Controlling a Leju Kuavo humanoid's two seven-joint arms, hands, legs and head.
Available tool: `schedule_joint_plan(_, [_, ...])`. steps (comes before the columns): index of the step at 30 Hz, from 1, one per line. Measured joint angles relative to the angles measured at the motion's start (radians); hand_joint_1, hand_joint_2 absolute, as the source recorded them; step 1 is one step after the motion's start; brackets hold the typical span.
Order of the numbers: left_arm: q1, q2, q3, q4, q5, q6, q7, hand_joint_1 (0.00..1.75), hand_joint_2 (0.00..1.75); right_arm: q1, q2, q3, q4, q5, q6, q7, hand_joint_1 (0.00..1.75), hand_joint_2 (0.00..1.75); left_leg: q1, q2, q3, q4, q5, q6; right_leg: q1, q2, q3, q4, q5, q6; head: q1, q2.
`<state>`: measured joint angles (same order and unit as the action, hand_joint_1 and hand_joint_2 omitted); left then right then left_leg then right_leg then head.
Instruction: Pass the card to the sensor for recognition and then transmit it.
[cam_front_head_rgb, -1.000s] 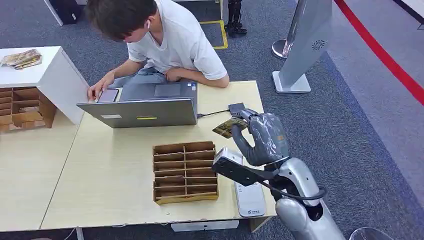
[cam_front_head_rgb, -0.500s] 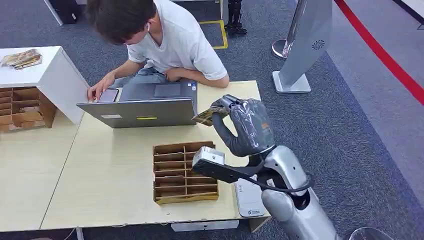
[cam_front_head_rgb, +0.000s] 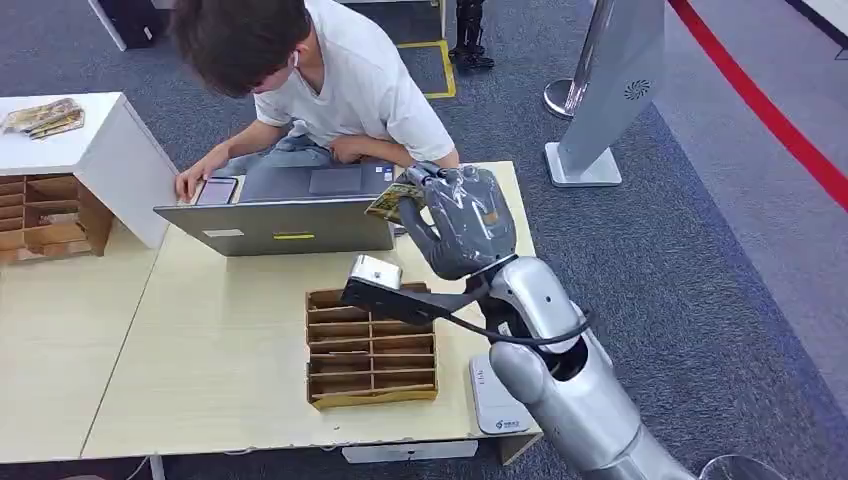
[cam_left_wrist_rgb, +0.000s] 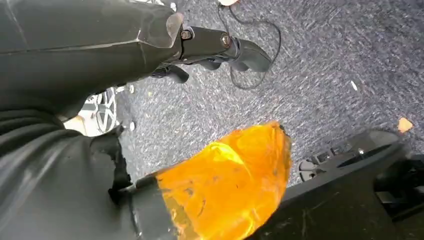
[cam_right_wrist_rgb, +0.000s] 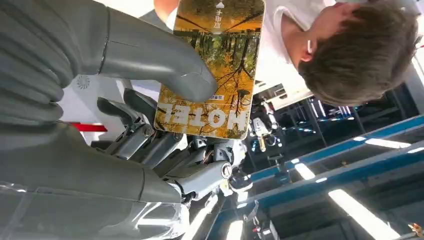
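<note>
Looks like an exhibition hall or demo area in an office-type building. Grey carpet floor (cam_front_head_rgb: 700, 250) with a red line (cam_front_head_rgb: 770, 120), stanchion base (cam_front_head_rgb: 562, 97) and a grey standing kiosk (cam_front_head_rgb: 615, 80) far right. Light wood tables (cam_front_head_rgb: 200, 360), a person (cam_front_head_rgb: 330, 80) working at a laptop (cam_front_head_rgb: 285, 215), cardboard divider tray (cam_front_head_rgb: 370, 345). Blue ceiling beams, strip lights in the right wrist view.

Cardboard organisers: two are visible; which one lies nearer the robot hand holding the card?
The cardboard organiser on the table centre, just below the right robot hand.
</note>
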<state>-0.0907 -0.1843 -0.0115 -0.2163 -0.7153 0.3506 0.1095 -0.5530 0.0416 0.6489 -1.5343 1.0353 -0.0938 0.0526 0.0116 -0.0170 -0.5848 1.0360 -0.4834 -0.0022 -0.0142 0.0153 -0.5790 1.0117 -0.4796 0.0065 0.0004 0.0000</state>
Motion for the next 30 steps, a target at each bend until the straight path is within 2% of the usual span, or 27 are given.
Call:
schedule_joint_plan(11, [-0.003, 0.000, -0.019, -0.003, -0.036, -0.018, 0.008, 0.00, 0.00, -0.064, 0.014, -0.032, 0.102, 0.075, -0.001, 0.060, 1.75, 1.75, 0.000, 0.000, 0.000, 0.000, 0.000, 0.000, 0.000, 0.000, 0.000, 0.000, 0.000, 0.000, 0.000, 0.000])
schedule_joint_plan(30, [-0.006, 0.000, -0.019, -0.005, -0.071, -0.041, 0.011, 0.00, 0.00, -0.129, 0.051, -0.081, 0.189, 0.124, 0.021, 0.084, 1.75, 1.75, 0.000, 0.000, 0.000, 0.000, 0.000, 0.000, 0.000, 0.000, 0.000, 0.000, 0.000, 0.000, 0.000, 0.000])
